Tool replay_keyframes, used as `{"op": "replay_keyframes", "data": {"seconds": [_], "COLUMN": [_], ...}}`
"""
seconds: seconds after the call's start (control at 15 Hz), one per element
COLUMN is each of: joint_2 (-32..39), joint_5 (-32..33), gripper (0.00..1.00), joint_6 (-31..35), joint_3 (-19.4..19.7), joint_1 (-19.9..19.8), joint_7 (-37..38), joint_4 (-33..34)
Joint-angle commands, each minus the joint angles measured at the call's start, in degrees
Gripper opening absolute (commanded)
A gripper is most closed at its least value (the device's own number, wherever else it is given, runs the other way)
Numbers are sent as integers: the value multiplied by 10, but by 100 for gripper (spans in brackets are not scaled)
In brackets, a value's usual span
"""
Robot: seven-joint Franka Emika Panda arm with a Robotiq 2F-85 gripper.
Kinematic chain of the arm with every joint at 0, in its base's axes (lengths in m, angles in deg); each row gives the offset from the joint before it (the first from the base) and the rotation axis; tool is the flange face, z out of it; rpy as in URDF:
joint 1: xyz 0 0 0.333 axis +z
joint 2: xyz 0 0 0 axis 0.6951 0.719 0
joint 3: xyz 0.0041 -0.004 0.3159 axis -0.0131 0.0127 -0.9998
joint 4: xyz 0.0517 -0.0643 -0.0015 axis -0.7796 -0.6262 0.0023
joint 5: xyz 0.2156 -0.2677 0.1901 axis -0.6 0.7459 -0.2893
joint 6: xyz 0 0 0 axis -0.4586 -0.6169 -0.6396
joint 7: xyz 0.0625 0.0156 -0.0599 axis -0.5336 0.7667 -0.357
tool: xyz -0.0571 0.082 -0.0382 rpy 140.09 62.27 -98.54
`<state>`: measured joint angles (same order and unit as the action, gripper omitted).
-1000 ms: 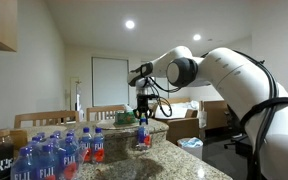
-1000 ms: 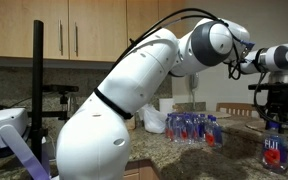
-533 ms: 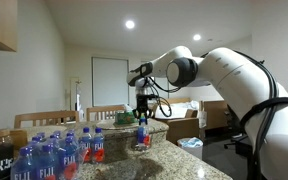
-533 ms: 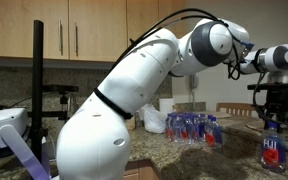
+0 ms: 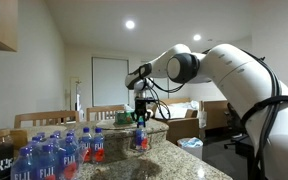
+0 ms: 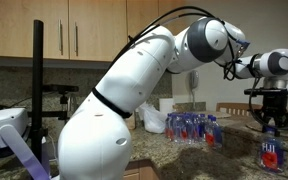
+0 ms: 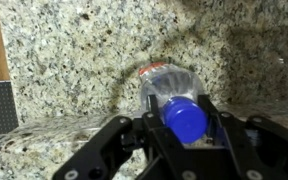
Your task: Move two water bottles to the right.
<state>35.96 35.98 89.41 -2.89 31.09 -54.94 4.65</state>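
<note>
A small clear water bottle with a blue cap stands on the granite counter, apart from the bottle group. My gripper comes down from above and is shut on its neck just under the cap. In the wrist view the blue cap sits between the black fingers of the gripper, with the clear body and a trace of red label beyond it. The same bottle under the gripper shows near the counter's end. More red-labelled bottles stand in the group.
Several blue-labelled FIJI bottles crowd the near left of the counter. The whole bottle group stands beside a white plastic bag. Chairs and a brown sofa stand behind the counter. A black stand rises nearby.
The gripper, still closed on the bottle, has shifted slightly sideways, leftward in one exterior view. Nothing else has moved.
</note>
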Motion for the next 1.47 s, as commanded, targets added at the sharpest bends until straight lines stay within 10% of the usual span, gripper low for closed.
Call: {"op": "replay_keyframes", "data": {"seconds": [0.0,0.47,1.4], "joint_2": [-66,-144,-148], "joint_5": [14,1,0], "gripper": [18,18,18], "joint_6": [70,157,120], "joint_3": [3,24,65], "joint_1": [8,5,-12], "joint_7": [-18,-16,-12], "joint_4": [-123,-235,-218]}}
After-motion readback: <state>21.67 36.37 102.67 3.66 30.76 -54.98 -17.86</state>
